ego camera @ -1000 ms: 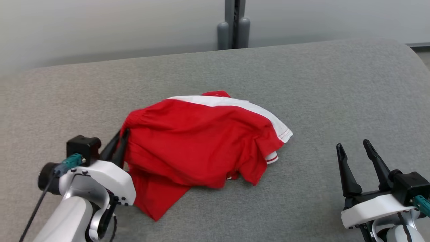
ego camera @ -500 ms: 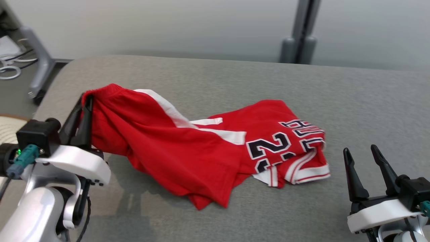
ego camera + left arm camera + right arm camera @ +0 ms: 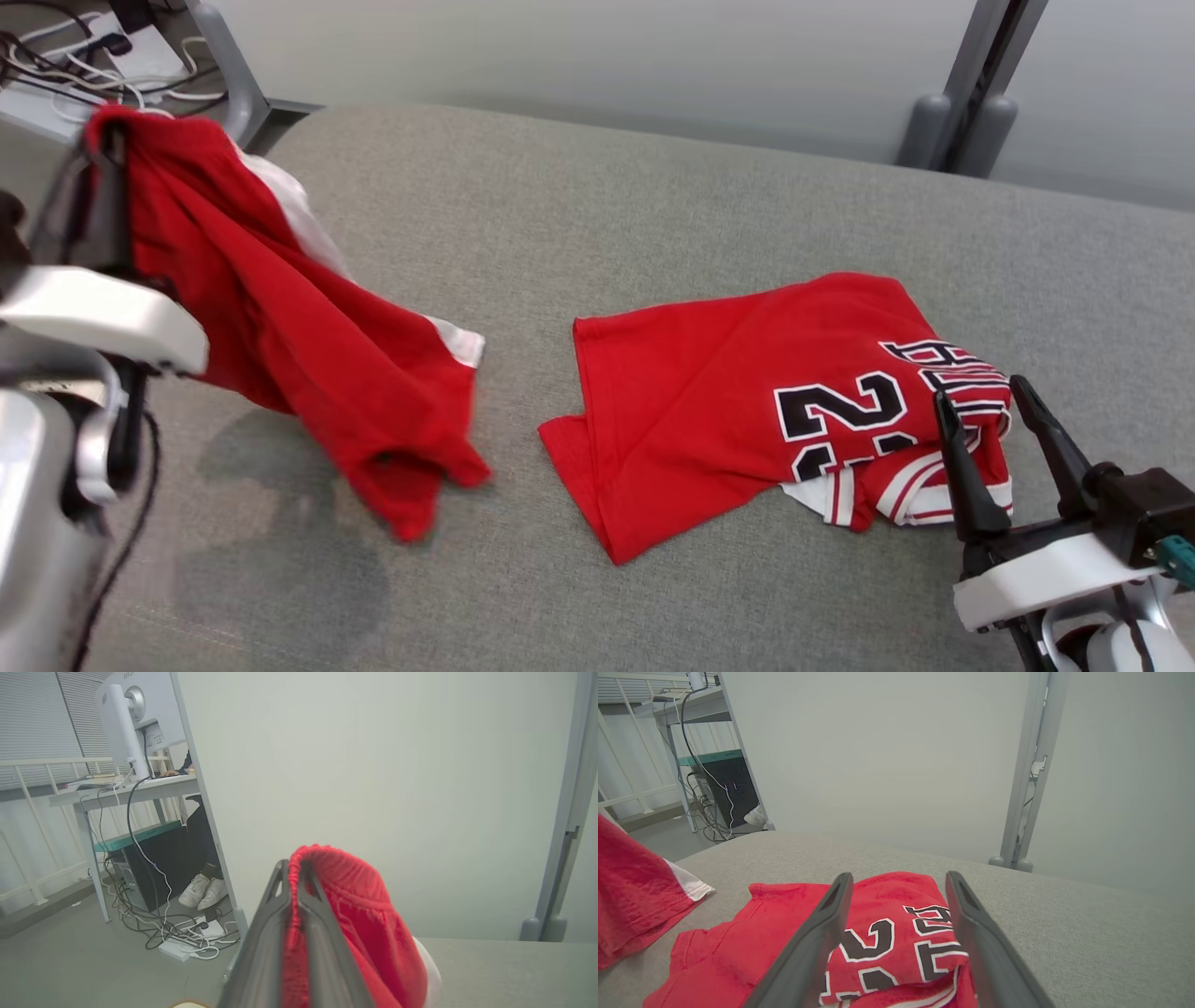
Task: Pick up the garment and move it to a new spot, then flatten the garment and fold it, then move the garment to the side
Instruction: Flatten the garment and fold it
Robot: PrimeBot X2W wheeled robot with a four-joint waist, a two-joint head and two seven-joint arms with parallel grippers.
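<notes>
2 red garments: 1 pair of shorts (image 3: 308,355), 1 numbered jersey (image 3: 747,392). 2 grippers of mine: left gripper (image 3: 293,864) and right gripper (image 3: 980,392). 1 grey padded surface (image 3: 653,187). Beyond it I count 1 monitor (image 3: 117,714), 1 desk (image 3: 126,791), 2 white shoes (image 3: 203,893), 1 grey post (image 3: 1024,788)

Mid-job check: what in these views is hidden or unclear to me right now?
- Head view: the jersey lettering is partly behind the right gripper and the jersey's own folds, so it cannot be read whole.
- Left wrist view: the left gripper fingers hide how deep the shorts waistband is pinched; the bottom edge cuts off the rest.
- Head view: whether the shorts' lowest tip touches the table cannot be told.
</notes>
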